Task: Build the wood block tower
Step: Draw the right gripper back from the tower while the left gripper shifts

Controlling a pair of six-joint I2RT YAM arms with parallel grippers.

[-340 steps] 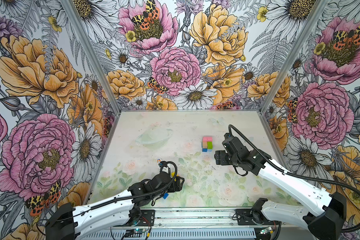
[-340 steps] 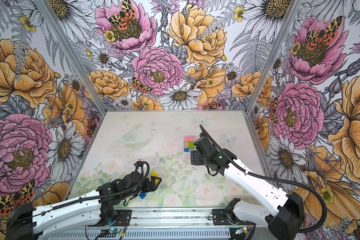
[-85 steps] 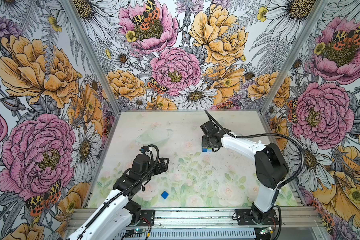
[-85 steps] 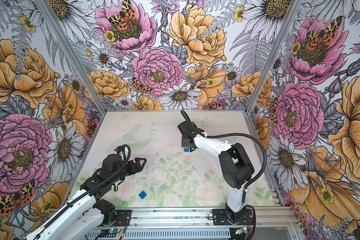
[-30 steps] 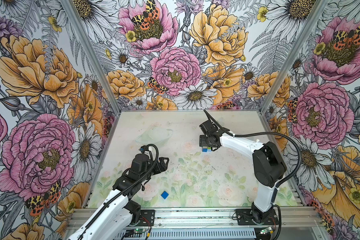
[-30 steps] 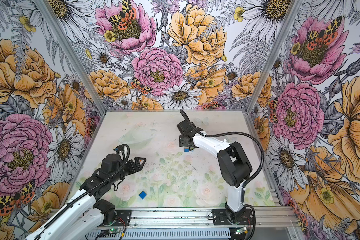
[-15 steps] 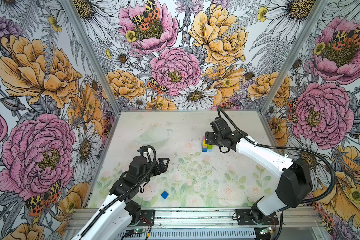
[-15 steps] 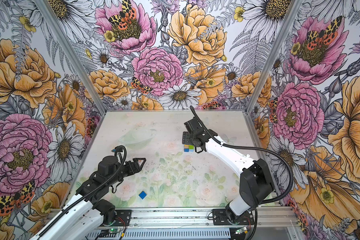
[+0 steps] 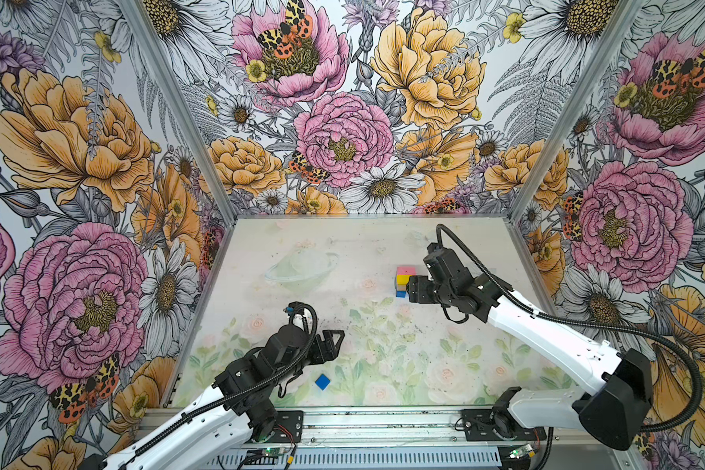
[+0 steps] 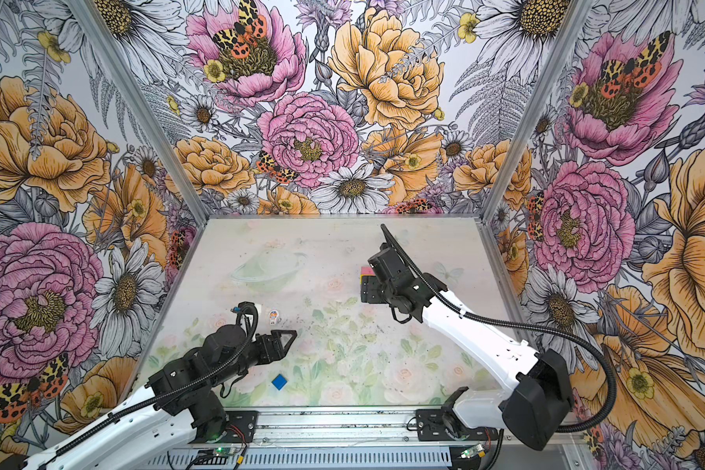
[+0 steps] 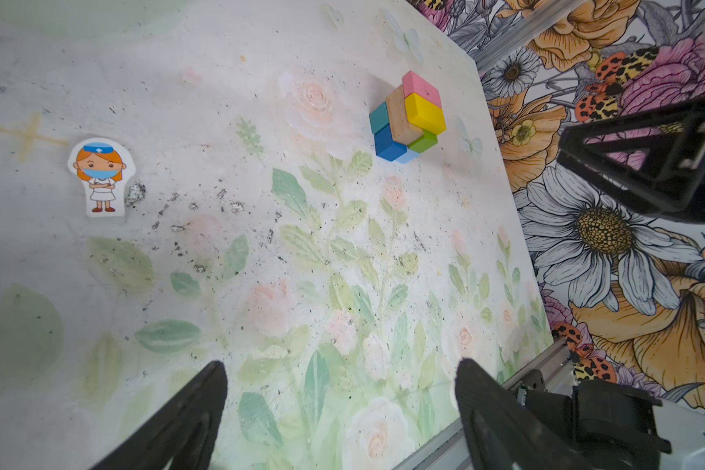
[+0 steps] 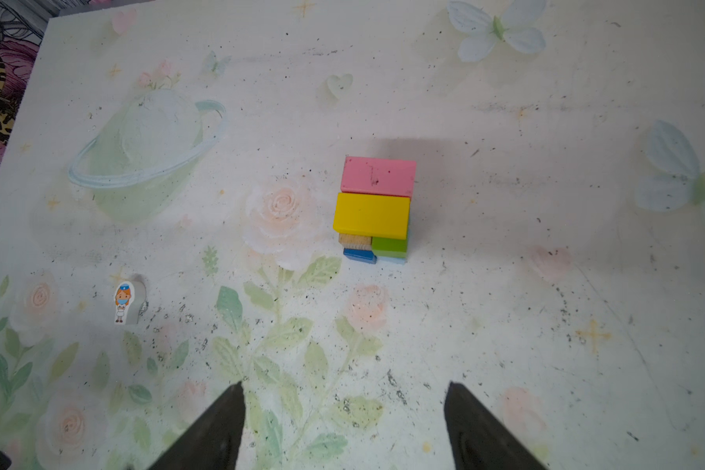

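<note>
As the left gripper [image 11: 338,421] and right gripper [image 12: 344,431] hung open and empty, the wood block tower [image 9: 403,280] stood at two o'clock on the table [image 9: 465,366], a dark blue cube [image 9: 322,381] loose at seven.

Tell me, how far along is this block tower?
The tower stands three layers high, pink brick and yellow brick on top. Nothing is in hand: left gripper and right gripper are open, empty. Left: a loose blue cube lying apart from it.

The wood block tower [image 11: 407,118] stands on the floral table [image 11: 261,252] with the pink brick [image 11: 421,84] and yellow brick [image 11: 425,112] topmost. A nurse figure [image 11: 100,177], perhaps lying flat, sits well apart. The left gripper [image 11: 340,411] gapes wide, empty.
</note>
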